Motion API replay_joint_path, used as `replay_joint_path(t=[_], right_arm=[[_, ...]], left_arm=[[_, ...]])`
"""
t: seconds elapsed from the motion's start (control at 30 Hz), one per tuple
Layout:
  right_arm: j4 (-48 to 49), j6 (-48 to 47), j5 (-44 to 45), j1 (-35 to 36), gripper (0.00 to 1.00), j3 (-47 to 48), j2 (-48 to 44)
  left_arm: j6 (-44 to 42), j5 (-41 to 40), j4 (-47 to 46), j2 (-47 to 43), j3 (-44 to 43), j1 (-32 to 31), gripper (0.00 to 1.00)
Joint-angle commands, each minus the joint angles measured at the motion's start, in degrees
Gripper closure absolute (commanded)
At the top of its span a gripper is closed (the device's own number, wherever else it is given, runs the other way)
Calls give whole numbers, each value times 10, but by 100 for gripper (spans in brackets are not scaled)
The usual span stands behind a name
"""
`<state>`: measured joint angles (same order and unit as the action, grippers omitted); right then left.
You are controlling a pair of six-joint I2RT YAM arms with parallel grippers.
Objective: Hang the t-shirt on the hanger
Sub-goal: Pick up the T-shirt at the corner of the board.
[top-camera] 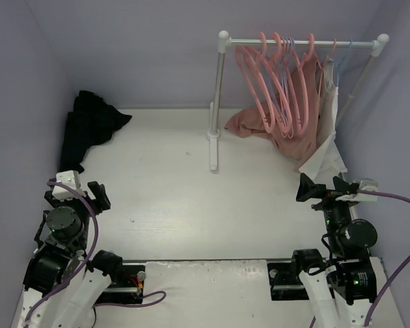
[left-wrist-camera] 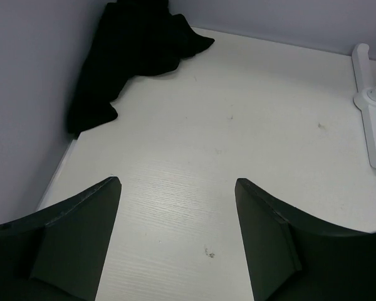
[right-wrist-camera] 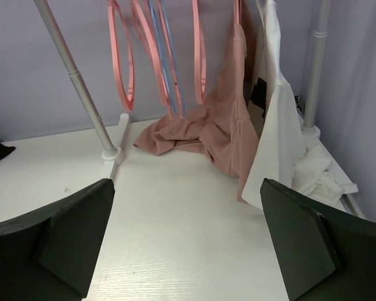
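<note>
Table corner holds t-shirt [top-camera: 89, 126]; hanger [top-camera: 256, 85] on rack [top-camera: 301, 42].

- The t-shirt [top-camera: 89, 126] at the table's far left corner is plain black.
- The hanger [top-camera: 287, 102] and its thick fellows are pink; the thin hangers [right-wrist-camera: 165, 56] are pale blue.
- One hung garment [right-wrist-camera: 219, 132] is dusty pink, the other garment [right-wrist-camera: 279, 125] white.
- The table [top-camera: 191, 212] is white with faint wood grain.
- The rack [top-camera: 219, 89] is white.
- My jaws are matt black, my cables [top-camera: 92, 219] purple.
</note>
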<state>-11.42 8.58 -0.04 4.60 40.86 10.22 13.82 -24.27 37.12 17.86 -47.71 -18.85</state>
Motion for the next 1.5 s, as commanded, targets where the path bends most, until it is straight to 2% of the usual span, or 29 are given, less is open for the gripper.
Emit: replay_joint_path(t=[0.0,0.2,0.27,0.33,0.4,0.53,0.6,0.7,0.83,0.97,1.13,1.33,1.37,1.4,1.43,1.47], right_arm=[[40,13,40,5,0,0,8],[41,13,28,6,0,8,33],[43,12,-12,6,0,18,48],[46,16,-18,5,0,30,78],[45,19,-23,6,0,46,102],[45,39,-92,5,0,60,150],[48,48,-129,6,0,58,167],[49,41,-148,14,0,54,178],[50,40,-136,67,0,36,175],[50,44,-147,74,0,15,153],[52,52,-189,75,0,-14,149],[57,53,-217,75,0,-23,174],[57,53,-219,75,0,-23,176],[59,52,-219,75,0,-24,182],[60,52,-218,75,0,-24,186],[60,52,-218,75,0,-24,189]], left_arm=[[5,9,-53,41,6,0,31],[34,7,-42,178,-55,0,31],[43,-2,-42,222,-79,1,31],[54,-13,-60,306,-112,10,31],[58,-8,-102,362,-136,46,31],[116,57,-202,525,-189,182,31],[129,28,-205,648,-245,220,31],[102,-34,-189,762,-338,235,30],[44,-90,-166,924,-487,240,30],[16,-90,-178,1040,-580,256,30],[-20,-100,-214,1134,-656,267,30],[-47,-87,-180,1222,-774,283,30],[-48,-77,-173,1229,-786,285,32],[-57,-51,-165,1241,-807,291,40],[-62,-40,-158,1249,-822,292,57],[-74,-31,-155,1255,-830,293,71]])
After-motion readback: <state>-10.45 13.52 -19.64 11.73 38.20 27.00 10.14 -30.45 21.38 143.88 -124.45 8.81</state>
